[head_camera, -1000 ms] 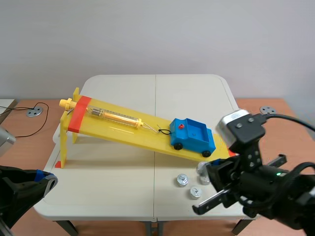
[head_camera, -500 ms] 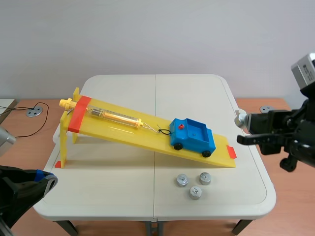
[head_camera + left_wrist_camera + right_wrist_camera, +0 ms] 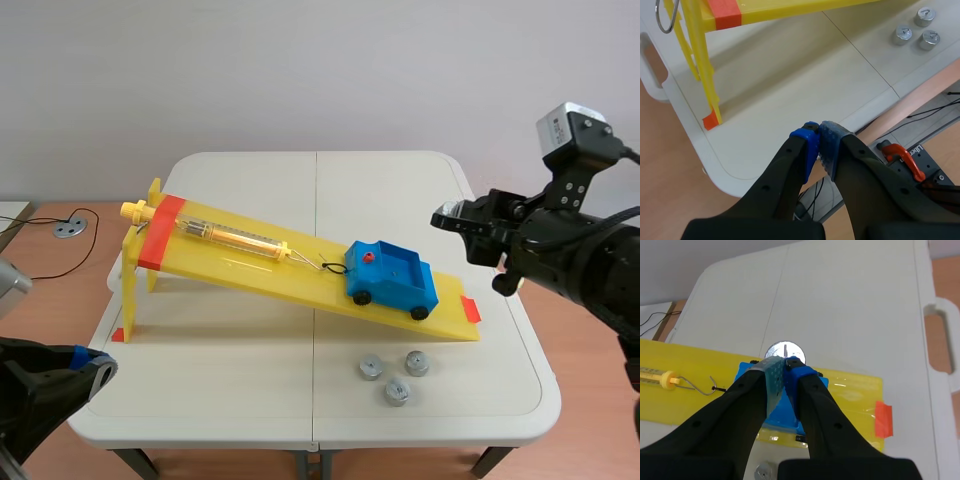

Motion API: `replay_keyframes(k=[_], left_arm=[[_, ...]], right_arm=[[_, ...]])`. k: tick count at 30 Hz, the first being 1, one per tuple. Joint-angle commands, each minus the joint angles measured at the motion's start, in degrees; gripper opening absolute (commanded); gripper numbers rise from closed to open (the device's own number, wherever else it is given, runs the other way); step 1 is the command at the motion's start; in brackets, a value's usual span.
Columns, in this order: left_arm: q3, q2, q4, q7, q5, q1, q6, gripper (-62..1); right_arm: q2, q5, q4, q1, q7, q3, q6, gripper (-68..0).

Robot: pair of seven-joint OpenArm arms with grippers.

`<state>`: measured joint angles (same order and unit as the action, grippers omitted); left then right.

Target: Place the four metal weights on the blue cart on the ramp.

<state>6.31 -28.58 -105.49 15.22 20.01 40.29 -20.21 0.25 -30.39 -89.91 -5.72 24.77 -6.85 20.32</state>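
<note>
- the right tool (image 3: 784,371) is closed on one metal weight (image 3: 785,348). it pinches the small top part of the weight between its pads.
- a second ago this tool was low down on the near side of the blue cart (image 3: 392,279), right by the weights. now it is up in the air, higher than the cart and a bit to the cart's right.
- from the right wrist, the cart shows just under the held weight.
- one weight has gone from the bunch near the cart. it is the one now in the tool.
- the three other weights (image 3: 397,392) lie on the counter (image 3: 230,360), close together, just in front of the cart. they have not moved.
- the cart sits low on the yellow ramp (image 3: 240,265). it has not rolled. no weight is in it yet.
- the left tool (image 3: 819,145) is closed on nothing, its pads touching. it is far from the cart and has stayed there.
- i think this means the first weight is on its way. it has to come down softly into the cart, so the cart does not get bumped down the ramp. then three more are left to do.
</note>
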Motion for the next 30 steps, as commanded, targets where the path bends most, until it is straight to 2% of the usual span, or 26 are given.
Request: replay_keyframes(k=[1,12,23,30], left_arm=[[0.8,1.2,-4.2,-5.1,4.4,-0.5,-1.0,-56.9],[0.8,1.2,-4.2,-5.1,4.4,-0.5,-1.0,-56.9],[0.8,1.2,-4.2,-5.1,4.4,-0.5,-1.0,-56.9],[0.8,1.2,-4.2,-5.1,4.4,-0.5,-1.0,-56.9]], right_arm=[[0.4,-3.7,-3.1,5.4,-7.0,2.1,0.7,-66.9],[-1.9,-2.8,4.5,9.8,-6.3,2.8,0.3,-66.9],[-2.4,-2.2,12.3,14.7,-7.3,2.8,0.3,-66.9],[-3.0,-1.7,13.6,15.6,-7.3,2.8,0.2,-66.9]])
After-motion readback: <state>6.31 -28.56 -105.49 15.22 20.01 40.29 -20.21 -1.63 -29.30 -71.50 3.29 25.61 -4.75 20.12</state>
